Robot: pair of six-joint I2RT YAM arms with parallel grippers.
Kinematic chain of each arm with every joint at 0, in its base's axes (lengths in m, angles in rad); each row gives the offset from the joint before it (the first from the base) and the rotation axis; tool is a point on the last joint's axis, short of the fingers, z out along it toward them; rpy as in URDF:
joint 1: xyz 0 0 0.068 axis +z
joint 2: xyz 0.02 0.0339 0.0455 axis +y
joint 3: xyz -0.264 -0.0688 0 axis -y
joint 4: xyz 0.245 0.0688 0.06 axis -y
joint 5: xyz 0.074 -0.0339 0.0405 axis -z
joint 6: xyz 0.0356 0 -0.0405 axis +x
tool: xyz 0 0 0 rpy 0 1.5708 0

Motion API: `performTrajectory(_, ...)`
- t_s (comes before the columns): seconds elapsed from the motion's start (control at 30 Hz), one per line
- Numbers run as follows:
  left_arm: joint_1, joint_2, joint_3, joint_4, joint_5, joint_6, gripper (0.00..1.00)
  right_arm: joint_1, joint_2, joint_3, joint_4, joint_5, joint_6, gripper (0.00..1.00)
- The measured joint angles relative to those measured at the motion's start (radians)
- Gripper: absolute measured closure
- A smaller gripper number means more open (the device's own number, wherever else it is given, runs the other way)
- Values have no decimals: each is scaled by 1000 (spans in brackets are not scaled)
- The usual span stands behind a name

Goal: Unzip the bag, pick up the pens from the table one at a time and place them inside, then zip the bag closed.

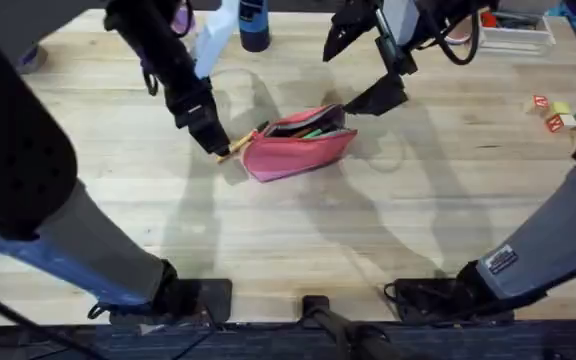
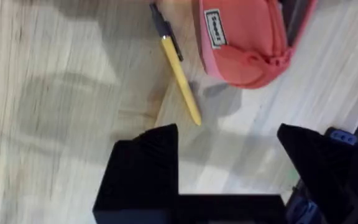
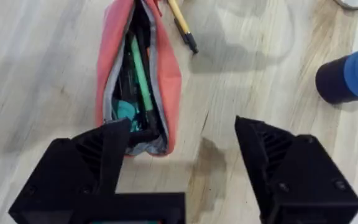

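Both grippers hold nothing, the left gripper (image 2: 229, 146) spread wide just above the yellow pen (image 2: 179, 71) lying on the table (image 1: 298, 240) beside the bag (image 1: 298, 152), the right gripper (image 3: 182, 152) gaping over the bag's unzipped mouth, green pen (image 3: 142, 78) inside.

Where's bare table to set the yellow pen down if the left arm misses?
Bare table spans the wide stretch between the bag and the arm bases. It is crowded at the bag's left end, where the left gripper hovers over the yellow pen.
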Motion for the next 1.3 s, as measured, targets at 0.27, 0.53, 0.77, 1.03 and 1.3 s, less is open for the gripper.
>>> performTrajectory(0.27,-35,23,0,36,-13,7,5,0,0,0,3,0,0,5)
performTrajectory(0.53,-63,23,0,43,-88,9,4,0,0,0,3,0,0,5)
performTrajectory(0.77,-127,23,0,53,-168,6,4,0,0,0,3,0,0,6)
performTrajectory(1.03,-144,23,-72,154,-183,-39,4,0,0,0,3,0,25,5)
performTrajectory(1.3,-166,23,-196,309,-193,-84,3,0,0,0,3,0,65,6)
